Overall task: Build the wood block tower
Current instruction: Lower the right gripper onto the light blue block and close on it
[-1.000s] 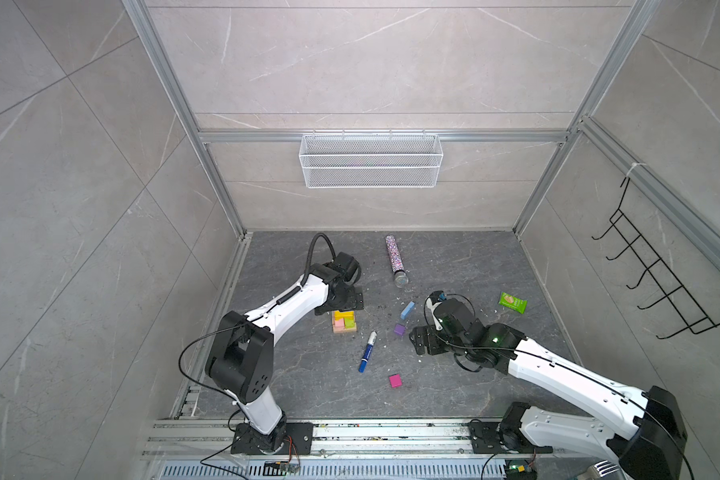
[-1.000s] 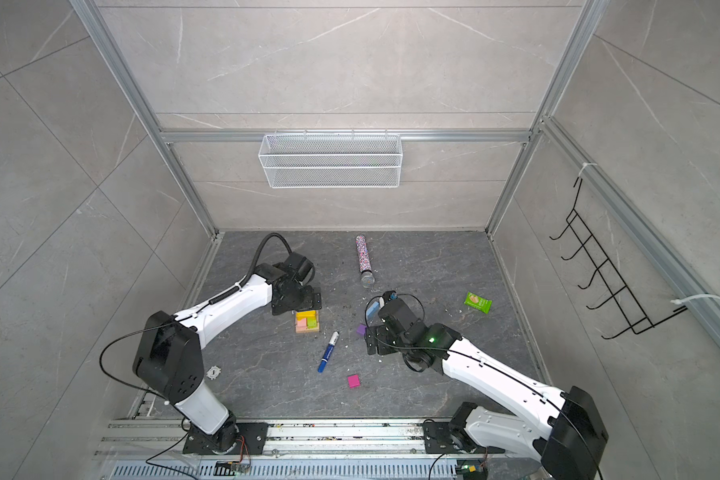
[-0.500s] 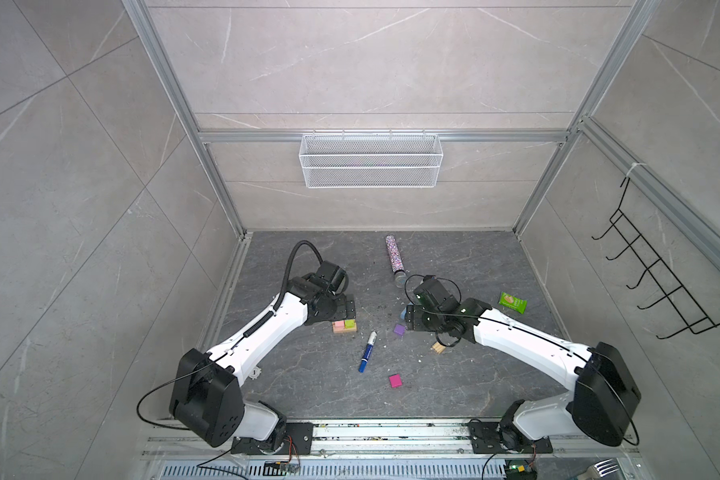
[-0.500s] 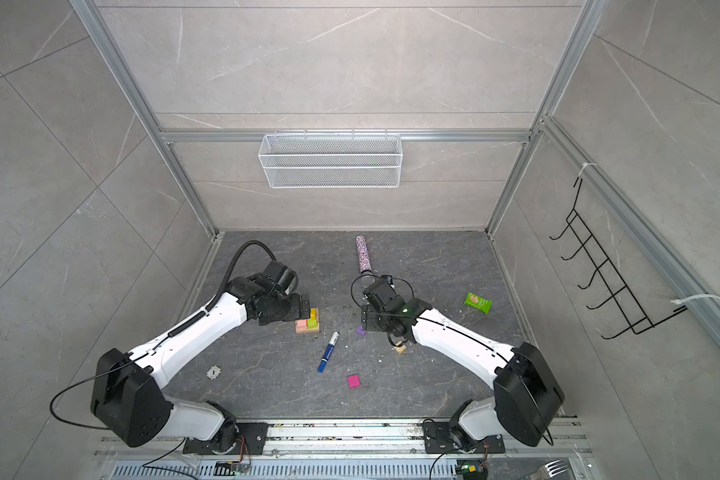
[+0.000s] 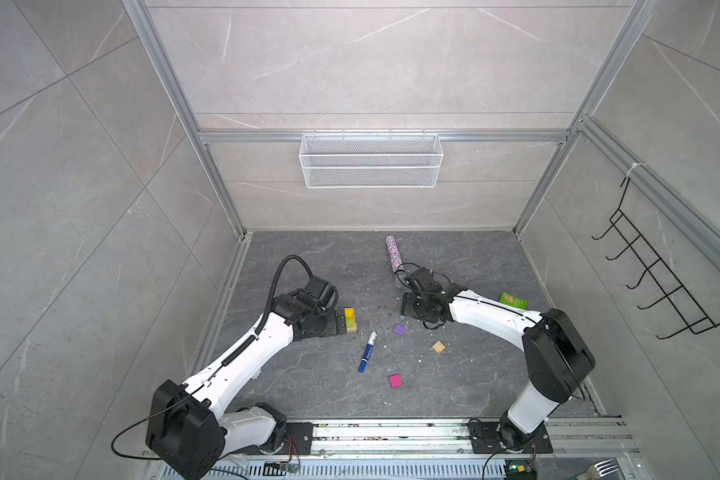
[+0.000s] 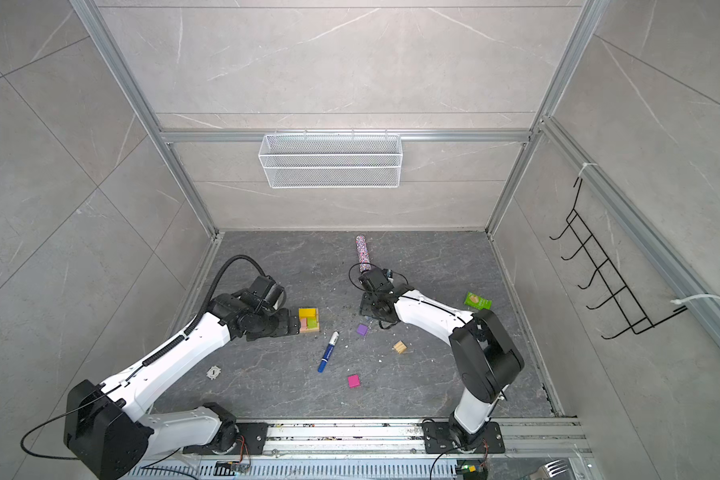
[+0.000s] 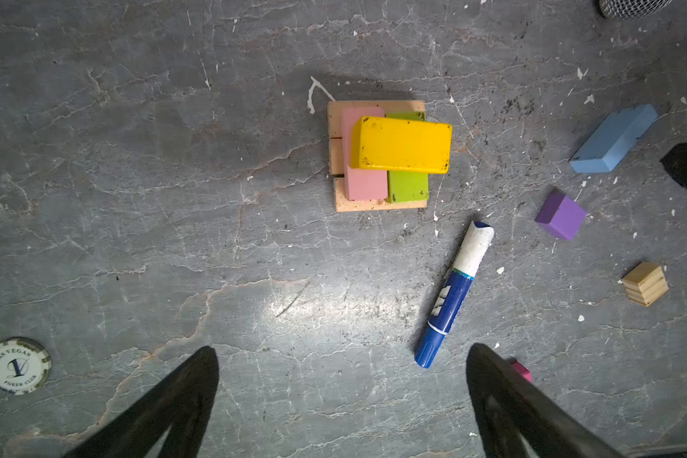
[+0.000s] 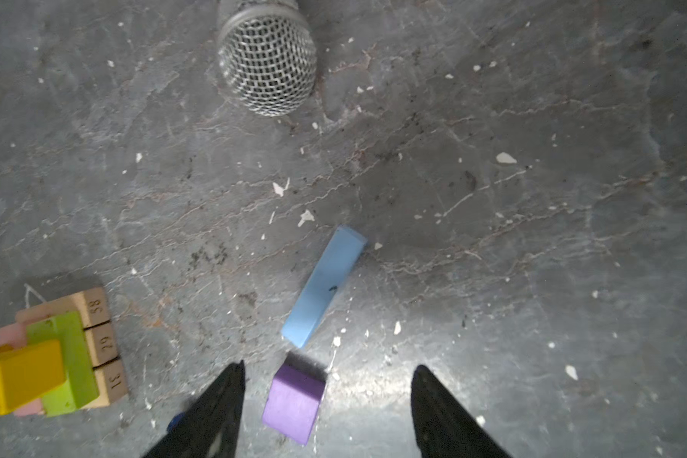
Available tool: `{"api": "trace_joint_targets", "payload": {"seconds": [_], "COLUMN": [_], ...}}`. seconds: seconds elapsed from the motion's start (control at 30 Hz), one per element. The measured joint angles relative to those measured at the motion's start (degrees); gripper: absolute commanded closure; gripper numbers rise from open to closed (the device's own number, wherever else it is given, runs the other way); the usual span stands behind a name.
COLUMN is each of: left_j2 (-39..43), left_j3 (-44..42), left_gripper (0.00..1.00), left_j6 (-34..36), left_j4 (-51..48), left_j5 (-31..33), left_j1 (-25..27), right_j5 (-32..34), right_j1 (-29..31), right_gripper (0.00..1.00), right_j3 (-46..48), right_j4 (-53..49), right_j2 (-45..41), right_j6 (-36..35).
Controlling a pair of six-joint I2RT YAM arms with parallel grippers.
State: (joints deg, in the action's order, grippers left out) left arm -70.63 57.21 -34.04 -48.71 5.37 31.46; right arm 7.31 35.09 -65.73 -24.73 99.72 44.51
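My right arm point(image 5: 487, 320) has swung from the near side toward the far middle, and the left arm point(image 5: 246, 357) has backed leftward off the tower point(image 6: 308, 319), which stands left of centre with the yellow block point(image 7: 401, 144) on top. The left gripper point(image 7: 342, 349) hangs wide apart and empty. The right gripper point(image 8: 328, 366) has its fingers apart above the purple cube point(image 8: 294, 400), touching nothing, with the light-blue block point(image 8: 324, 285) just beyond. I judge I'm choosing the next piece, so I must centre, descend and close squarely. The tan bars point(image 8: 102, 345) read 58, 29, 31, and the chip point(image 7: 16, 365) reads Las Vegas Poker Club.
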Motion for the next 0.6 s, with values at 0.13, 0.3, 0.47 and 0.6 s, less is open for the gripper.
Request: {"api": "trace_joint_targets", "payload": {"seconds": [0.13, 0.3, 0.47, 0.6], "left_j2": [0.87, 1.6, 1.66, 1.73], "left_j3": [-1.36, -2.51, -2.58, -2.58], "left_gripper": [0.0, 0.0, 0.0, 0.0], "left_j6": [-0.02, -0.04, -0.04, -0.04], "left_j4": [-0.17, -0.17, -0.15, -0.15], "left_j5": [-0.02, -0.04, -0.04, -0.04], "left_j1": [0.0, 0.0, 0.0, 0.0], "right_j5": [-0.44, -1.11, -1.11, -1.14], "right_j1": [-0.74, -0.79, -0.79, -0.79], "right_gripper": [0.49, 0.51, 0.55, 0.59], "right_j3": [-1.36, -3.89, -5.77, -6.36], "right_j4": [0.55, 0.83, 0.9, 0.83], "right_j2": [2.86, 5.55, 7.72, 9.46], "right_j6": [0.98, 1.42, 2.23, 2.54]}}
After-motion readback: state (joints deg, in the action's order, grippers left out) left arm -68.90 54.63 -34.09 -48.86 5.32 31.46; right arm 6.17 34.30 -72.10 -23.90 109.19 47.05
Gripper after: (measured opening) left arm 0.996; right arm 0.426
